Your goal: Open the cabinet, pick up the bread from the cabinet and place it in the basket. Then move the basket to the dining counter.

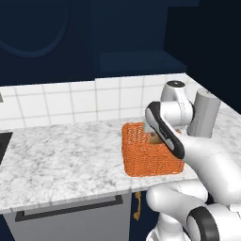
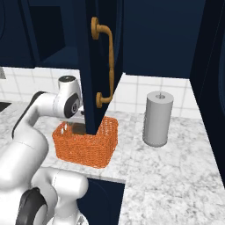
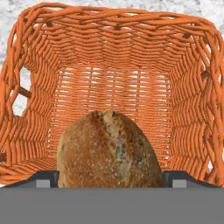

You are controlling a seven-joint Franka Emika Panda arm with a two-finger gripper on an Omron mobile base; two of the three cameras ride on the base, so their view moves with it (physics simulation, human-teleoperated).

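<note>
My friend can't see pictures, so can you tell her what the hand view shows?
A rounded, crusty tan-brown bread loaf sits between the gripper's two dark fingertips, right above the inside of an orange woven rectangular basket. White-grey marbled countertop peeks past the basket's rim.

Nothing here can be read: no words, labels, brands, numbers or signs on anything in sight
</note>
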